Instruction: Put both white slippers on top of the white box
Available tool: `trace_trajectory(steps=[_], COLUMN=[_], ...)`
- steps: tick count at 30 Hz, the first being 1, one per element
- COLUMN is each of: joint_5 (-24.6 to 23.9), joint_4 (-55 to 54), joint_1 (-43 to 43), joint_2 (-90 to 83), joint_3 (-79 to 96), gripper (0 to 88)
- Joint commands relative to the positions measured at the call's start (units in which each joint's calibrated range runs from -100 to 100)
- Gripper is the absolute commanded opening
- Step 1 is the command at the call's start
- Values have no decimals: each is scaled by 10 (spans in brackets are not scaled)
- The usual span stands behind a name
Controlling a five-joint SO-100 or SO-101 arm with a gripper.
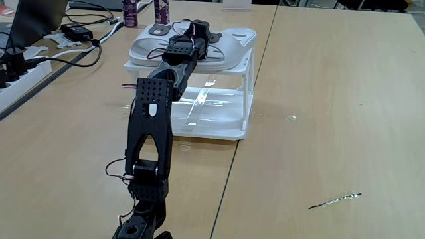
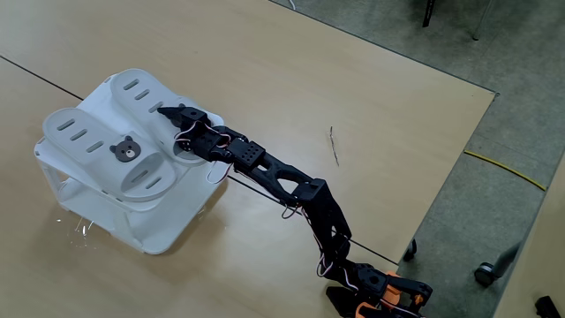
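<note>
Two white slippers lie side by side on top of the white box point(image 1: 219, 129) point(image 2: 150, 234). One slipper point(image 1: 147, 48) point(image 2: 97, 146) shows a grey bear face. The other slipper point(image 1: 238, 38) point(image 2: 132, 93) reaches the box's edge and shows oval slots. My black arm stretches across the table to the box top. My gripper point(image 1: 211, 36) point(image 2: 172, 119) is over the top of the slotted slipper. Its fingers are dark and partly hidden by the wrist, so whether they clasp the slipper's edge is unclear.
A power strip point(image 1: 20, 70), an adapter and cables lie at the left in a fixed view, and two bottles point(image 1: 130, 10) stand behind the box. A thin stick point(image 1: 335, 199) point(image 2: 334, 146) lies on the wood table. The table edge point(image 2: 459, 150) drops to the floor.
</note>
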Motion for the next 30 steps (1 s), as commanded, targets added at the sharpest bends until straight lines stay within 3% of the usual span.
trace_trajectory(steps=[1, 30], joint_5=[4, 4], joint_4=[-1, 4], joint_1=[11, 11], joint_2=[-60, -135], joint_3=[-39, 12], gripper=[206, 241])
